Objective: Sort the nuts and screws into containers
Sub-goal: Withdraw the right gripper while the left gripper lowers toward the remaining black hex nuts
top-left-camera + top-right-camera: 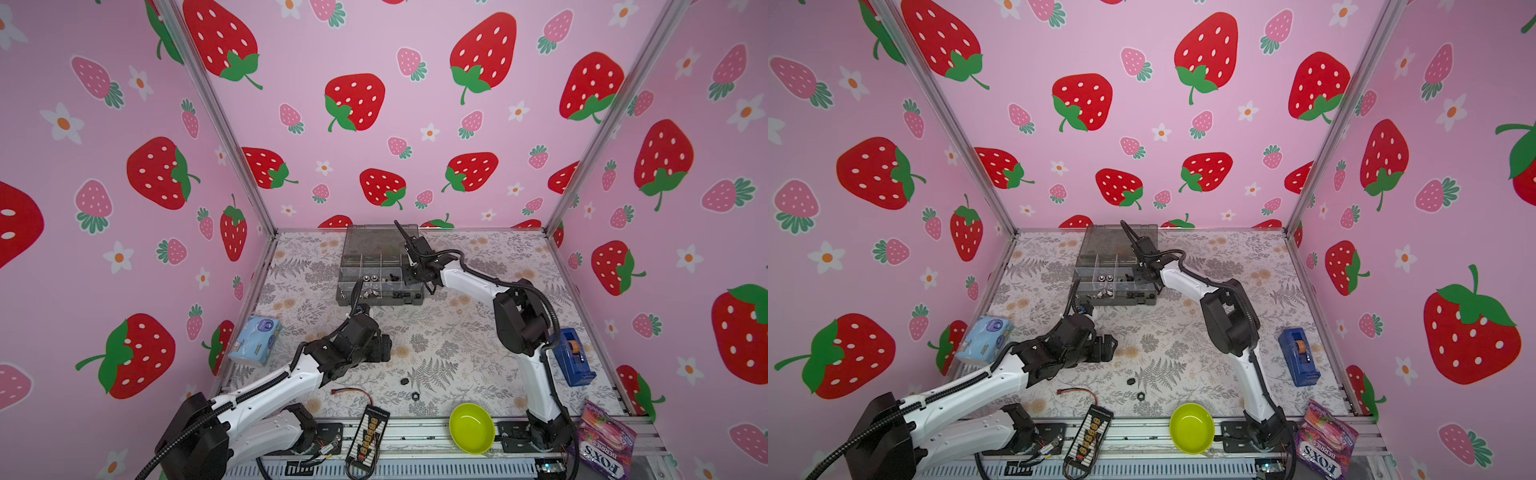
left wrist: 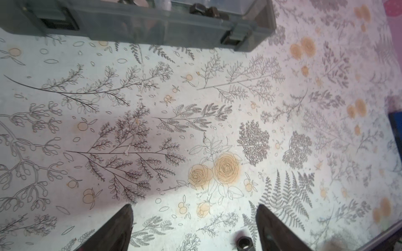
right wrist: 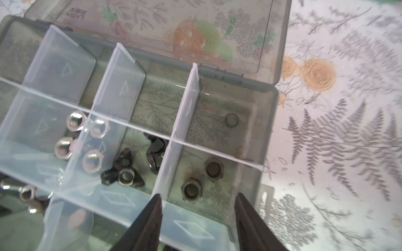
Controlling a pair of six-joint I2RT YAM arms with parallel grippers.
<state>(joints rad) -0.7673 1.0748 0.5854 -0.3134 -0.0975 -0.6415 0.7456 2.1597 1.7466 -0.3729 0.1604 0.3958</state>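
You had most nuts [image 3: 192, 192] in the containers [image 3: 268, 121], right gripper [image 3: 199, 195] and left gripper [image 2: 194, 206] both spread empty, while two black pieces [image 1: 403, 381], perhaps nuts, lay unsorted on the table [image 1: 457, 332].

We see a lime-green bowl [image 1: 472, 428]. To its right sit a tape dispenser [image 1: 572, 357] and a candy bag [image 1: 606, 440]; leftward, a tissue pack [image 1: 255, 340].

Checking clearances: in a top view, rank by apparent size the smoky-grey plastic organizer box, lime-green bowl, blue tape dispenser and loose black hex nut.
1. Smoky-grey plastic organizer box.
2. Lime-green bowl.
3. Blue tape dispenser.
4. Black hex nut, smallest.
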